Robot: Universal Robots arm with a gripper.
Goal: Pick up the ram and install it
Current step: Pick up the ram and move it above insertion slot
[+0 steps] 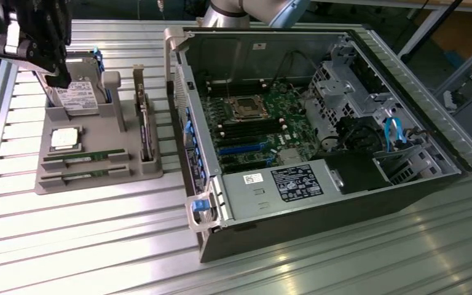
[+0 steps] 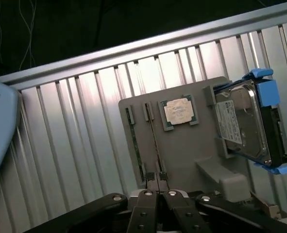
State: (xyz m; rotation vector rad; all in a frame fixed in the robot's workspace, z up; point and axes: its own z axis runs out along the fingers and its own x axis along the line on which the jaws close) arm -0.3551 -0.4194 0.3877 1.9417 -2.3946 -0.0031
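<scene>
Green ram (image 1: 83,157) sits untouched in the grey tray (image 1: 101,136) — approach step — gripper (image 2: 158,183) fingers seemingly pressed together, empty, so grasping needs them parted, aligned lengthwise.

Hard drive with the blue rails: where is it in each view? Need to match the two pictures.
Exterior view: the hard drive stands on edge at the far end of the gray tray, at the exterior view's left.
Wrist view: the hard drive stands in the tray's holder, with blue rails along its sides.
Shared landmark: the silver processor chip, lying flat in the tray beside the drive.
</scene>
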